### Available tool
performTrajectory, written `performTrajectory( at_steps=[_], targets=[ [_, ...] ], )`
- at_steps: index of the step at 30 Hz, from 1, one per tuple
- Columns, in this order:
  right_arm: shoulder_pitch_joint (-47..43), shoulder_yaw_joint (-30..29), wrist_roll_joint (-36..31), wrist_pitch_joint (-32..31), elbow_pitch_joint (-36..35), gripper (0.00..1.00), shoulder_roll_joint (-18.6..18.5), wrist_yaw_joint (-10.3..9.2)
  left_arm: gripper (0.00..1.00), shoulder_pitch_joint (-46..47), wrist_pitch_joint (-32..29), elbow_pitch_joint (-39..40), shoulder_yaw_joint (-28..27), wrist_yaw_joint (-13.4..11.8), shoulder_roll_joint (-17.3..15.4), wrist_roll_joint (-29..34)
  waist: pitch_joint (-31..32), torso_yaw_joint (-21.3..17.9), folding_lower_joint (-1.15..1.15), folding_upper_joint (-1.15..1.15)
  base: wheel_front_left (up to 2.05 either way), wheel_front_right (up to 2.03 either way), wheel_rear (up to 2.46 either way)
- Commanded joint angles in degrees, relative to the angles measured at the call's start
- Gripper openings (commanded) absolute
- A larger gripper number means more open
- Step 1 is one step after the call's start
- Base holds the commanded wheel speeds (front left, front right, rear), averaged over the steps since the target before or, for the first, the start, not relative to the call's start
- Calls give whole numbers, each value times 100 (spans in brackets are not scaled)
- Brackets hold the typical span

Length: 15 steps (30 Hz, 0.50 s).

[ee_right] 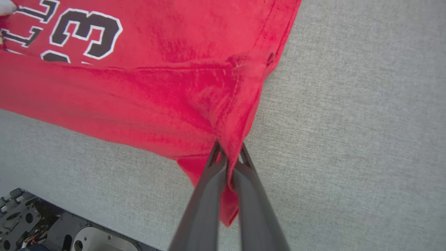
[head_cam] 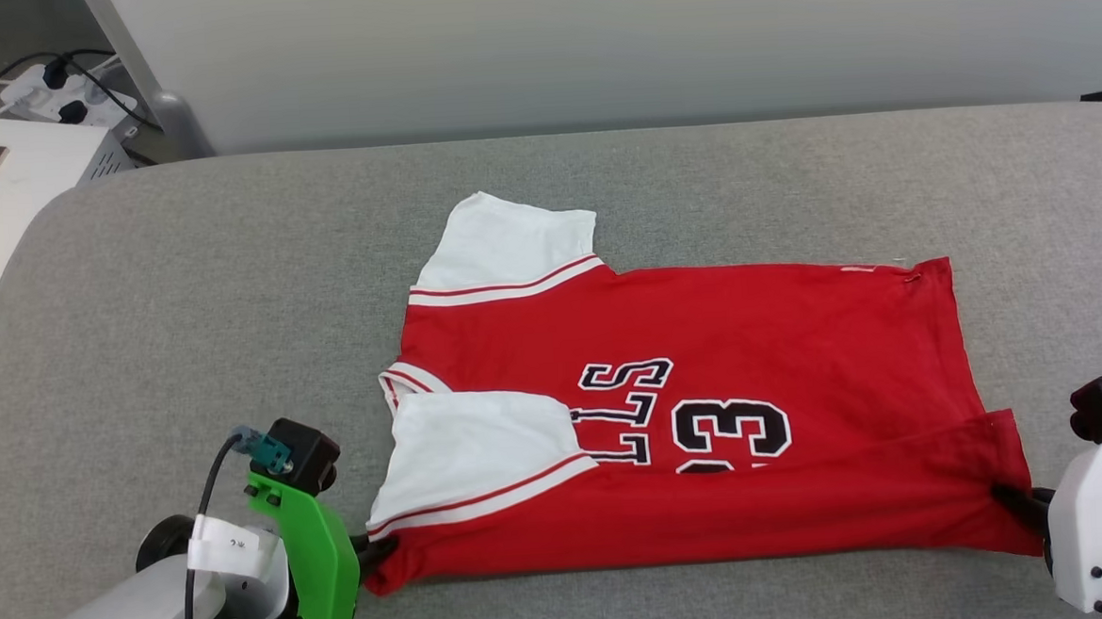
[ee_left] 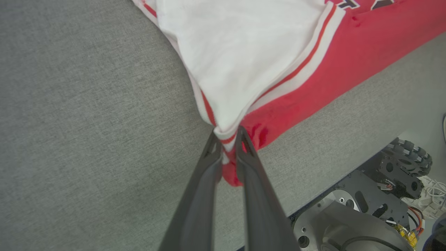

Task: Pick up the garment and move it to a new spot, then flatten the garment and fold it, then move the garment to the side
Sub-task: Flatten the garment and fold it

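Bright, even light across the head view, soft and diffuse, seemingly from overhead, with no hard glare anywhere. The grey table (head_cam: 183, 300) is evenly lit and its weave reads crisp. The garment (head_cam: 703, 330) throws just a thin, soft shadow along its near edge. That view is sharp from edge to edge.

Left wrist view: the white sleeve (ee_left: 244, 52) runs close to blown out, its detail washed pale. The left hand (ee_left: 228, 134) shows fingers (ee_left: 198, 195) going soft and smeared close to the lens.

Right wrist view: the red is heavily saturated, blotchy in the folds. The right hand (ee_right: 228, 148) has fingers (ee_right: 205, 198) blurring toward the bottom edge. There is wide-angle stretch at the corners.
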State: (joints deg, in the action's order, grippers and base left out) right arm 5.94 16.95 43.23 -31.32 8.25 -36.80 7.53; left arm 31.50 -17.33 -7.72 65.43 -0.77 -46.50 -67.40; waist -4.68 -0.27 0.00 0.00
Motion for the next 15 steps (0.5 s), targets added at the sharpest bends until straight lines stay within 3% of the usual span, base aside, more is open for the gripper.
performTrajectory(
  at_steps=[1,9,11,12,13,15],
  targets=[
    [-25,-34,-99,-34,23,0,51,-4,0,-86,38,-85,-9,-40,35,-47,-102,-33,0,0,0,0,0],
    [230,-16,-182,-32,703,0,446,-4,0,-118,156,-816,-6,123,351,-143,-342,-64,0,0,0,0,0],
    [275,11,-138,143,804,44,517,-4,0,-114,185,-967,-15,194,431,-181,-344,-43,0,0,0,0,0],
    [285,14,-119,218,835,91,540,-4,12,-113,195,-1020,-20,218,449,-193,-332,-37,0,0,0,0,0],
    [296,24,-130,325,863,100,542,-4,100,-93,219,-1076,-31,232,452,-184,-305,-27,0,0,0,0,0],
    [322,39,-208,586,872,100,516,-4,100,-31,317,-1135,-80,241,439,-139,-241,-13,0,0,0,0,0]
  ],
)
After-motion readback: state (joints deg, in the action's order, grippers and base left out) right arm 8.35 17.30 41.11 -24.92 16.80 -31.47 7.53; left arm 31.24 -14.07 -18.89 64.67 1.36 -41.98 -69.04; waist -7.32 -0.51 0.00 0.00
